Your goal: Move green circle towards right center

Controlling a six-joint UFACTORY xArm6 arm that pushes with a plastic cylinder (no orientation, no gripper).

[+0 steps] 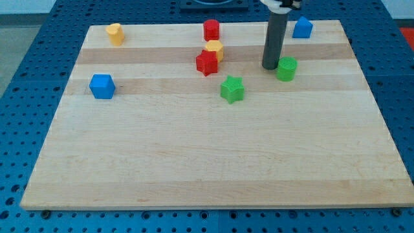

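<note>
The green circular block sits on the light wooden board in the upper part of the view, right of centre, well short of the board's right edge. My tip, the lower end of the dark straight rod, stands on the board just at the green circle's left side, touching it or very nearly so; I cannot tell which. I have no pincer on this arm, only the rod, so nothing is gripped or held.

Down and to the view's left of the circle lies a green star-shaped block, near it but apart. Up and to the right, close to the board's top edge, is a blue block with a peaked top. Further left, a red star-like block touches a yellow block just above it, and a red upright block stands higher up, apart from that pair. A blue cube-like block rests near the left edge, and a yellow block sits in the top left corner. The board lies on a blue perforated table.
</note>
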